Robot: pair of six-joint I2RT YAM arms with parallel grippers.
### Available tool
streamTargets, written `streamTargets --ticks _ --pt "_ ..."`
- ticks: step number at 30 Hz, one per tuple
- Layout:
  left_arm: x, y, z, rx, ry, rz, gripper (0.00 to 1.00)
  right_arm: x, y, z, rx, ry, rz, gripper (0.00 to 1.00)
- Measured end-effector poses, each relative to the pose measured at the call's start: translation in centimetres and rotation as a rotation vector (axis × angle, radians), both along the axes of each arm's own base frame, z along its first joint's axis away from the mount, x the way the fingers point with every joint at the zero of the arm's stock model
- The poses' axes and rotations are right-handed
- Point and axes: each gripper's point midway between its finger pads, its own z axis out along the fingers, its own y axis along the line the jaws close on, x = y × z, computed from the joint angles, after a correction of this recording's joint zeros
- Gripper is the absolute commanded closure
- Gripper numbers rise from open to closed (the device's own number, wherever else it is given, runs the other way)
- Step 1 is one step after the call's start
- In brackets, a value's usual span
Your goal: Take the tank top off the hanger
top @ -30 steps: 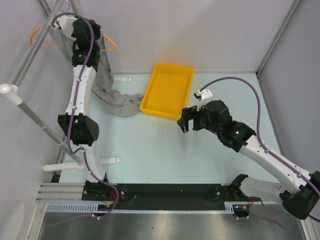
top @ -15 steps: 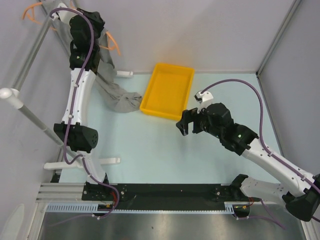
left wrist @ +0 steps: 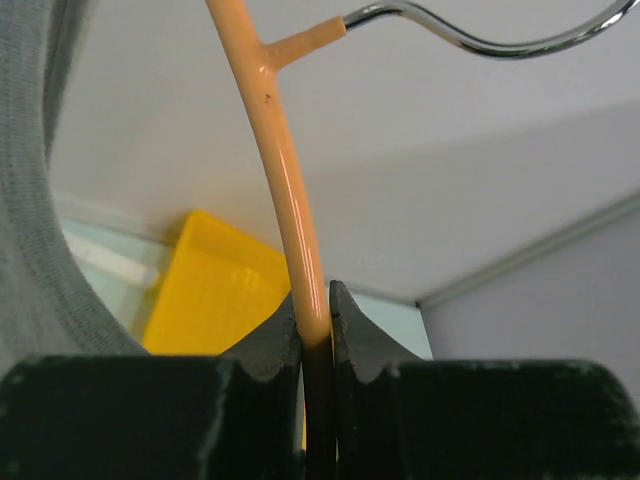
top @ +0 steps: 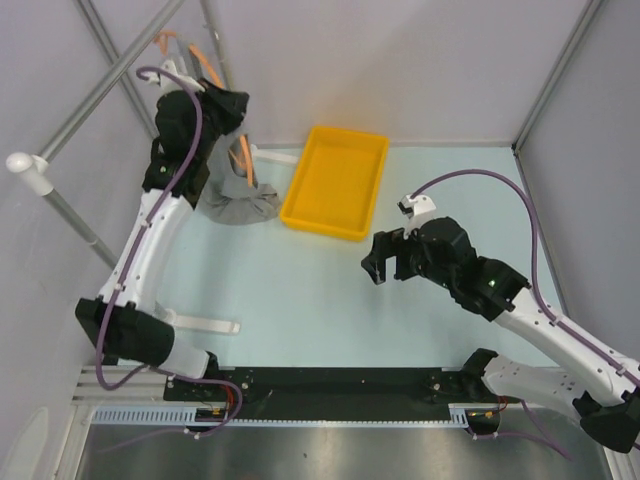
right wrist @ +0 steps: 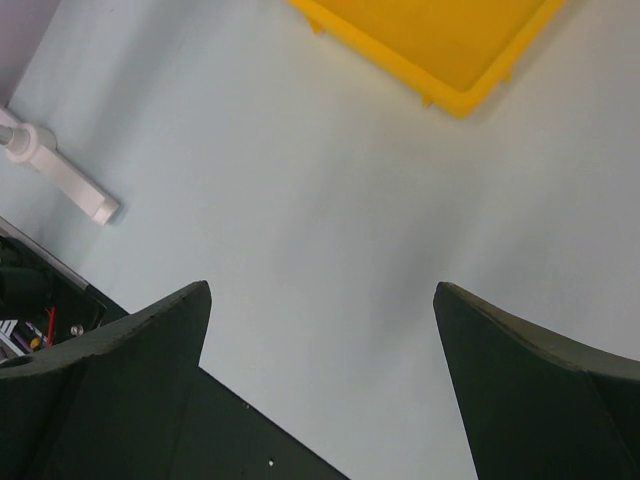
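- Hanging about the hanger (top: 244, 160), one grey tank top (top: 232, 192) drapes down at the far left, its lower end bunched on the table (top: 300, 300) just beside the tray.
- One orange hanger with a silver hook (left wrist: 480, 40) stands tilted. Its thin arm runs between the jaws of the left gripper (left wrist: 315, 312), which are pressed tight on it.
- One yellow tray (top: 322, 226) lies flat to the right of the heap. Whether cloth touches its rim I cannot tell.
- Over the table, near the tray's near corner, hovers the right gripper (right wrist: 320, 300), jaws spread wide and holding nothing.
- Grey rack poles (top: 120, 72) cross behind the left arm (top: 150, 230), which hides the shirt's upper part from above. Two white feet lie on the table.
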Motion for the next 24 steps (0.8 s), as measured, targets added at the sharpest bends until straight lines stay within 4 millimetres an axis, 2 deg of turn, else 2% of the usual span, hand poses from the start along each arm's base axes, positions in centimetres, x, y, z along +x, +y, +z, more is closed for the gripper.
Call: streamTargets --ticks 4,7,9,12,16,21,24 --pt "-5.1 -2.6 -4.2 0.012 0.050 -0.160 1.00 -1.4 -1.2 -1.4 -0.007 0.035 -0.009 0.00" --pt "-8.6 -4.4 -5.7 0.041 0.055 -0.261 1.00 -2.1 -1.9 -2.2 -0.003 0.052 -0.017 0.00" --pt "-10.6 -5.6 -5.6 0.060 0.043 -0.327 1.00 -2.5 -2.2 -2.6 -0.005 0.062 -0.021 0.00" --pt "-13.4 -7.2 -4.2 0.067 -0.003 -0.444 1.00 -2.8 -2.5 -3.1 -0.011 0.076 -0.023 0.00" --pt "-17.0 -8.6 -3.4 0.067 -0.046 -0.584 1.00 -2.9 -2.6 -3.3 -0.016 0.081 -0.023 0.00" --pt "-21.1 -9.7 -4.2 0.072 -0.053 -0.743 1.00 -2.9 -2.3 -3.3 -0.018 0.091 -0.011 0.00" --pt "-24.0 -10.7 -4.9 0.068 -0.055 -0.860 1.00 -2.9 -1.6 -2.5 -0.005 0.095 0.011 0.00"
